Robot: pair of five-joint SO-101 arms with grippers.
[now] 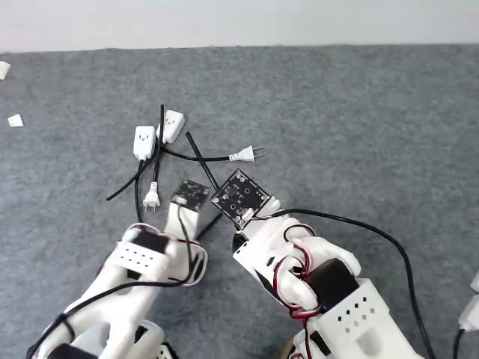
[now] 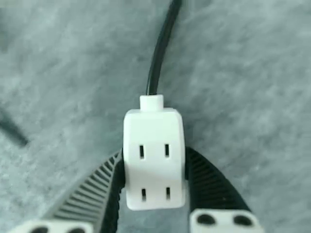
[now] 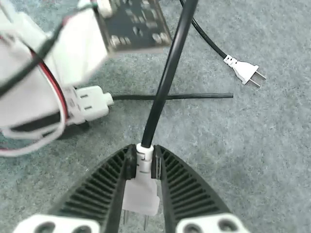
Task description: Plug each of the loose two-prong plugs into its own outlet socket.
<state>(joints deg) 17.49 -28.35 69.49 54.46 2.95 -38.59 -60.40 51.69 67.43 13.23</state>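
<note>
**Two-prong plug clamped in the right gripper, outlet socket clamped in the left**

Two-prong plug point(image 3: 141, 194) sits pinched between the ribbed black fingers of the right gripper point(image 3: 144, 151). Its prongs point back toward the wrist, and its black cable runs straight out past the fingertips.

The left gripper point(image 2: 153, 162) is clenched on a white outlet socket point(image 2: 154, 136). The socket's slotted face is turned toward the wrist camera, and its cable leads away beyond the fingertips. In the right wrist view this socket lies ahead of the right gripper and off to one side, tight against the left arm's white body.

A second plug point(image 3: 245, 73) lies loose farther ahead of the right gripper, on the opposite side, with its prongs pointing away from it. A third plug point(image 1: 152, 198) lies loose just beside the left arm's wrist. Beyond it, two free sockets point(image 1: 144, 142) point(image 1: 172, 126) rest close together among crossing black cables. Everything lies on grey carpet point(image 1: 359, 112).
</note>
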